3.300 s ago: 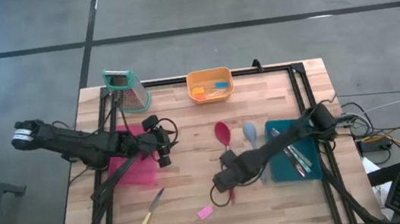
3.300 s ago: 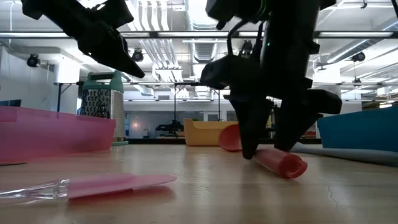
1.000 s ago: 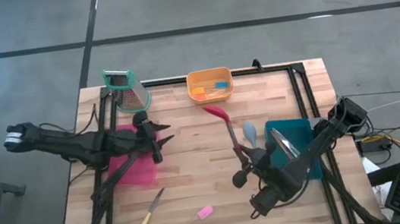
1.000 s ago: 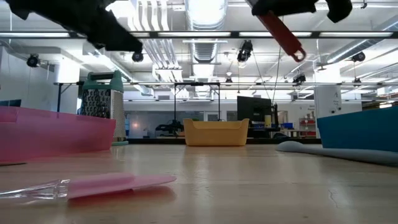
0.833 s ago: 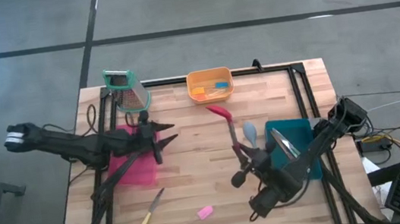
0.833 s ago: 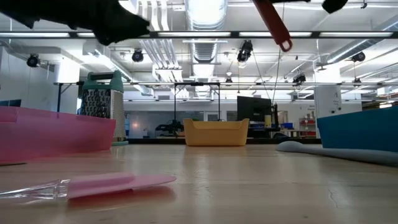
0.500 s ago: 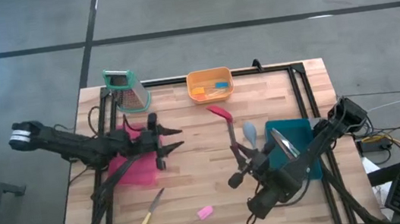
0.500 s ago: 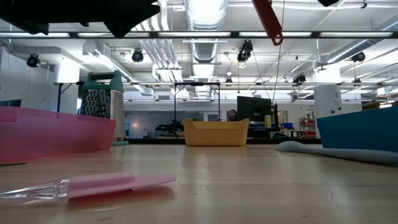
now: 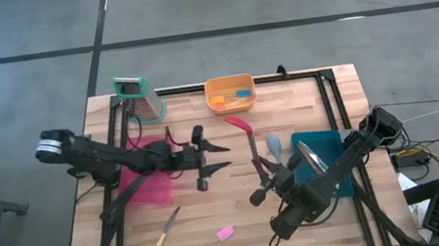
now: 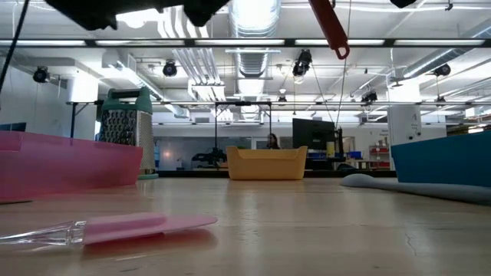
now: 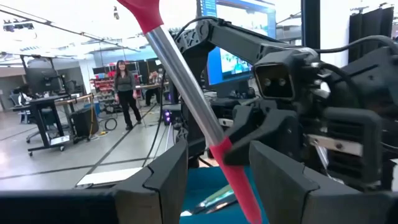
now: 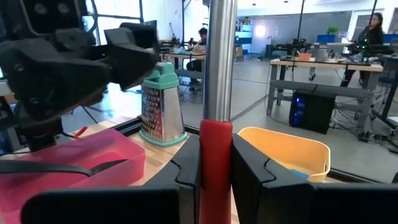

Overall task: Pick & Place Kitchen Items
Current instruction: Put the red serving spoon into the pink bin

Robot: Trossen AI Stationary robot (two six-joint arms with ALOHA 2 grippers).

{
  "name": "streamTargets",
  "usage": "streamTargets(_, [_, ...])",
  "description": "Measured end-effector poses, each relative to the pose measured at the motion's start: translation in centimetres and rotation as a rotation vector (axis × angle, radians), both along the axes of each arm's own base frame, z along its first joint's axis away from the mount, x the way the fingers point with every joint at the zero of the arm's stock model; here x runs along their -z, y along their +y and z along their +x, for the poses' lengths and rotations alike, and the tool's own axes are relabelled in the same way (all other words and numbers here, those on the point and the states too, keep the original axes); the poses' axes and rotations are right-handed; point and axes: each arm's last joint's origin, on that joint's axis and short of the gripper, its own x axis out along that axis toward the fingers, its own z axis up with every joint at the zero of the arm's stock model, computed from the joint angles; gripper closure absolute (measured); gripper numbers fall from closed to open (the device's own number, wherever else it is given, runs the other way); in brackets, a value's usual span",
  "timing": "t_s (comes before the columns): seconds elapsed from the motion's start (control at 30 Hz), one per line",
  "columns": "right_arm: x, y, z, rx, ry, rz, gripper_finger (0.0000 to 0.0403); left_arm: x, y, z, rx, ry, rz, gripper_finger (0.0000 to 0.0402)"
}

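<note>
- The right gripper has lifted the long red-and-metal spoon off the table, its fingers clamped on the handle.
- The left gripper, fingers spread, has moved toward the raised spoon.

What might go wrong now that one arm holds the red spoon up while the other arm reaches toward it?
The right gripper grips the red spoon only near its handle end, so the long spoon could tilt or slip. The left gripper has open jaws close to the spoon; a mistimed handover might knock it down, perhaps onto the pale-blue spoon below.
</note>
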Motion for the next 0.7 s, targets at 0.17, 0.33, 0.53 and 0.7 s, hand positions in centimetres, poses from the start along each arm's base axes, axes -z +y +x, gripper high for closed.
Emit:
streamTargets(0.17, [0.0, 0.3, -0.2, -0.010, 0.014, -0.009, 0.0360, -0.3, -0.3, 2.1, -0.001, 0.000, 0.000, 0.0225])
streamTargets(0.33, [0.0, 0.5, -0.2, -0.016, 0.016, -0.010, 0.0360, -0.4, -0.5, 3.5, 0.020, -0.001, 0.001, 0.0225])
streamTargets(0.53, [0.0, 0.5, -0.2, -0.018, 0.019, -0.007, 0.0360, -0.8, -0.5, 4.4, 0.020, -0.014, -0.001, 0.0225])
streamTargets(0.7, [0.0, 0.6, -0.2, -0.021, 0.030, -0.013, 0.0360, -1.1, 0.1, 4.8, 0.005, -0.022, -0.010, 0.0225])
